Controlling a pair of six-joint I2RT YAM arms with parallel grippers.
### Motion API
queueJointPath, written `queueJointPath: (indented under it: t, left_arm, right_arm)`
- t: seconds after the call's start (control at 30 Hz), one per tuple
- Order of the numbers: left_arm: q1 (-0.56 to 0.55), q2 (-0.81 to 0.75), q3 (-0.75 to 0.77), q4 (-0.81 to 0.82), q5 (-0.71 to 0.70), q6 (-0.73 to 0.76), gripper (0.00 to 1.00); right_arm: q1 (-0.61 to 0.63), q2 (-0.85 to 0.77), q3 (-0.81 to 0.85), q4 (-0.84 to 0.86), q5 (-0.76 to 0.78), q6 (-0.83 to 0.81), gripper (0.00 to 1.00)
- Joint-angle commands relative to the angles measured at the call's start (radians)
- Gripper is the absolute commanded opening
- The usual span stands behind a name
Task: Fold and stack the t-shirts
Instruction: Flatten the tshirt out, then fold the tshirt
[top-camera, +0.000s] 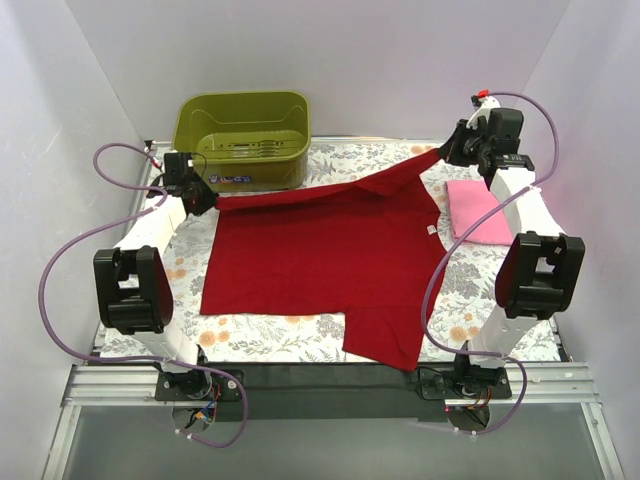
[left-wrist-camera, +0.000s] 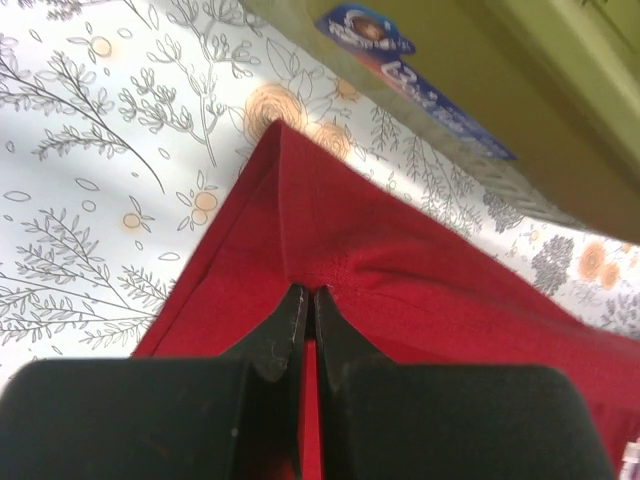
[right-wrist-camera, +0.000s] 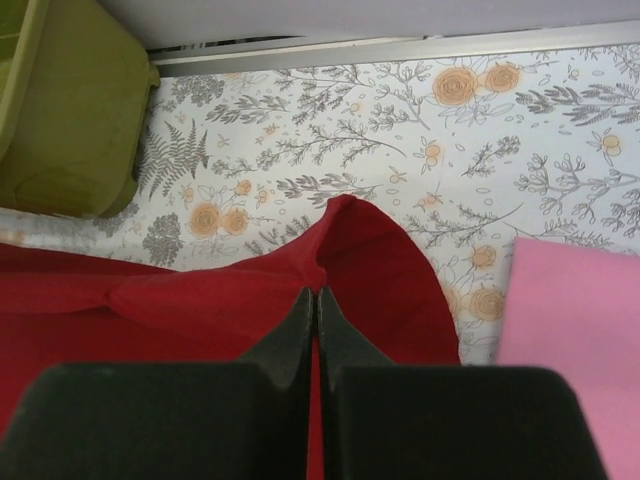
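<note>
i am pinching the far edge of the deep red t-shirt with both of my grippers. my left gripper is pressed together on a fold of the red cloth at the shirt's far left corner, close to the olive-green tub, and the cloth is peaking up in front of the grip. my right gripper is pressed together on the red cloth too, at the far right corner, and it is holding that corner lifted above the floral tablecloth. the edge between the two grips is stretching in a line across the far side, rising toward the right. the rest of the shirt is lying spread on the table, with one short sleeve reaching toward the near edge. the light pink t-shirt is lying folded at the right side of the table, near the red shirt but not touching it.
</note>
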Motion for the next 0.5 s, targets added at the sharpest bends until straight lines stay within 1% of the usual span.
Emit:
queueJointPath:
  t: [0.0,0.13,0.17,0.47]
  left_arm:
    - [0.035,-0.011,0.076,0.0,0.027,-0.002,0.01]
    - [0.038,-0.017,0.092,-0.008,0.068,0.004,0.01]
    - [0.038,-0.019,0.09,-0.009,0.076,0.006,0.01]
    - [0.046,-0.03,0.031,-0.012,0.088,-0.006,0.01]
  right_arm:
    - [-0.003,-0.105,-0.032,-0.049,0.044,0.075,0.01]
    - [-0.001,-0.189,-0.101,-0.088,0.091,0.105,0.01]
    - [-0.001,-0.206,-0.139,-0.092,0.104,0.114,0.01]
    - [0.0,-0.344,-0.343,-0.155,0.113,0.2,0.01]
